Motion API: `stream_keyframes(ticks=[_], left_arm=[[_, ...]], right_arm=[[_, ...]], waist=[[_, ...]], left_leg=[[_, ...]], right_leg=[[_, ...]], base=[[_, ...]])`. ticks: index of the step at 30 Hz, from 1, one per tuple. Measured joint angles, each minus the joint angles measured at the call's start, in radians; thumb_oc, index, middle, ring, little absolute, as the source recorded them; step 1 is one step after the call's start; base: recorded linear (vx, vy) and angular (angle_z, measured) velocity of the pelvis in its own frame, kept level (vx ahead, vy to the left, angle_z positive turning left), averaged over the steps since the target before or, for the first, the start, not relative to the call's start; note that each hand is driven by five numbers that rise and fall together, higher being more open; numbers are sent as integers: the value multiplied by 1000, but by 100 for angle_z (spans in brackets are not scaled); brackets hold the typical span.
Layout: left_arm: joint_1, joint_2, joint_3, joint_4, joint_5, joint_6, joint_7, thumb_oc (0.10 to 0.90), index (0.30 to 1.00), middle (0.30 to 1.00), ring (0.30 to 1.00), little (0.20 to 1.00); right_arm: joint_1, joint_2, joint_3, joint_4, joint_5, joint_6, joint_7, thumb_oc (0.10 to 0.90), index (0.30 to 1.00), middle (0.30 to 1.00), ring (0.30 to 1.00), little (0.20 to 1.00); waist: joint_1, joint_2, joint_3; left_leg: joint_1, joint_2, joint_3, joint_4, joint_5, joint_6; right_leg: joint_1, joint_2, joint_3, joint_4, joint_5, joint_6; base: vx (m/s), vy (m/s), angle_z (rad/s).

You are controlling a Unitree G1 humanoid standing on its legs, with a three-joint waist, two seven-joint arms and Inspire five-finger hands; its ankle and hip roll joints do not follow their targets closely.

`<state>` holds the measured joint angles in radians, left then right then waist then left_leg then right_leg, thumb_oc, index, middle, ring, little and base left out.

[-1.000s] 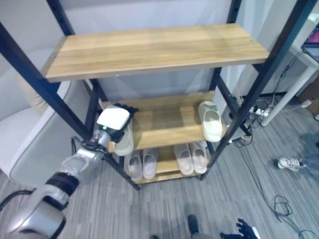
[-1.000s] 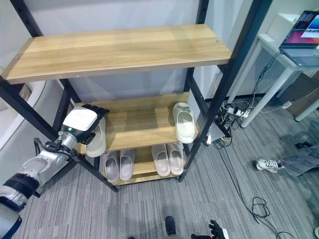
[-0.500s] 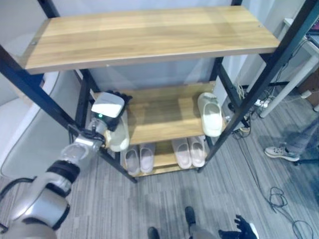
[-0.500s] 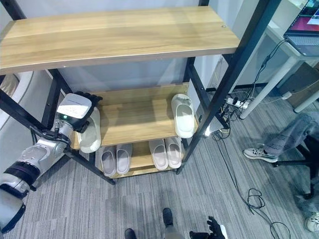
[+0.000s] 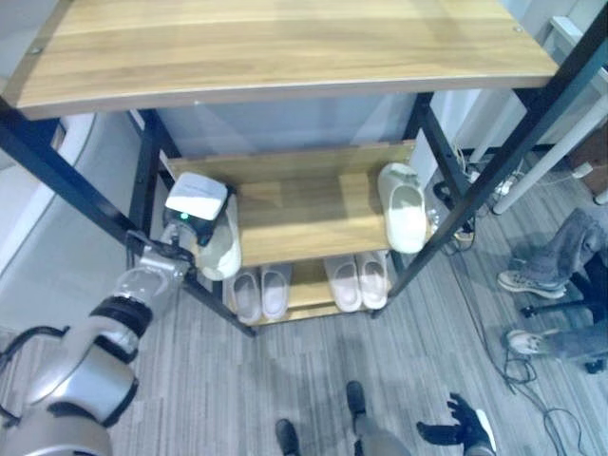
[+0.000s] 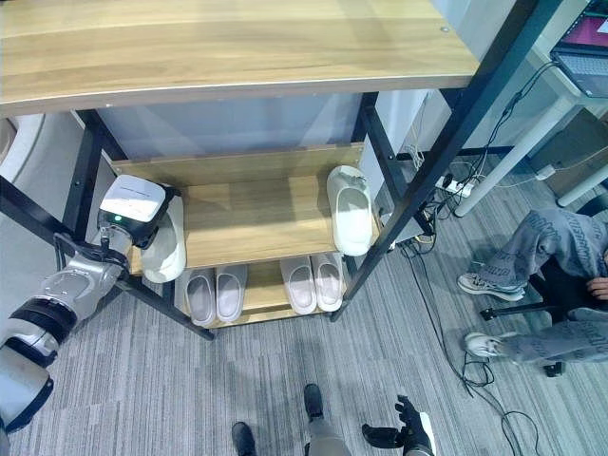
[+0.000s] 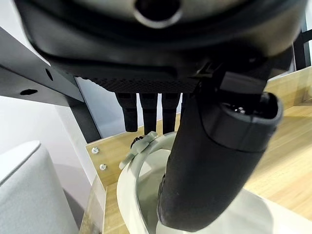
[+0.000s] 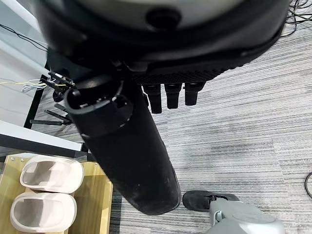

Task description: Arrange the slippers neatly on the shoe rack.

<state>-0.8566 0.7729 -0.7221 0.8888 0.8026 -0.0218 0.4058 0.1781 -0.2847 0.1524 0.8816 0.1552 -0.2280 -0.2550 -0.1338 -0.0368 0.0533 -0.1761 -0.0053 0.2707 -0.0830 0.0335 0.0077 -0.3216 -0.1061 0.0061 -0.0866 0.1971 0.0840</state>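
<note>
The left hand (image 5: pixel 195 201) is closing on a pale slipper (image 5: pixel 221 249) at the left end of the shoe rack's middle shelf (image 5: pixel 313 220), thumb inside the opening and fingers (image 7: pixel 148 111) still nearly straight outside the rim. Against half a second ago, the slipper has stayed where it was on the boards, and its toe overhangs the front edge, so placement seems unfinished. Its mate (image 5: pixel 403 207) lies at the far right; the right hand (image 6: pixel 410 435) hangs low, fingers relaxed, holding nothing.
</note>
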Motion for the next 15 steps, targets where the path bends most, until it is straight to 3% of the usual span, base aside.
stream_keyframes(ticks=[1,2,7,15], left_arm=[[-3,-2,1,-1,1,3,6,494,441,441,441,441],[-12,-5,2,-4,4,16,25,402,302,302,302,302],[-80,-23,3,53,-5,33,61,400,300,300,300,300],[-112,-51,16,-24,-12,62,118,400,300,300,300,300]], right_arm=[[0,-8,18,-9,-1,0,-10,800,900,900,900,900],[0,-15,30,-21,-20,-4,-15,800,900,900,900,900],[-19,-15,36,-27,-36,-14,-17,800,900,900,900,900],[-30,-17,62,-31,-38,-23,-40,800,900,900,900,900]], waist=[[1,1,2],[-4,3,6],[-8,11,35],[-19,17,63]], left_leg=[[-4,0,0,0,1,0],[-13,-1,-2,0,4,0],[-20,0,0,0,6,-1],[-52,1,1,0,8,-2]], right_leg=[[-4,0,0,0,1,0],[-12,0,-1,0,3,-1],[-21,2,0,0,6,-2],[-54,2,2,0,9,-2]], base=[[-3,-3,3],[0,0,0],[0,0,0],[0,0,0]])
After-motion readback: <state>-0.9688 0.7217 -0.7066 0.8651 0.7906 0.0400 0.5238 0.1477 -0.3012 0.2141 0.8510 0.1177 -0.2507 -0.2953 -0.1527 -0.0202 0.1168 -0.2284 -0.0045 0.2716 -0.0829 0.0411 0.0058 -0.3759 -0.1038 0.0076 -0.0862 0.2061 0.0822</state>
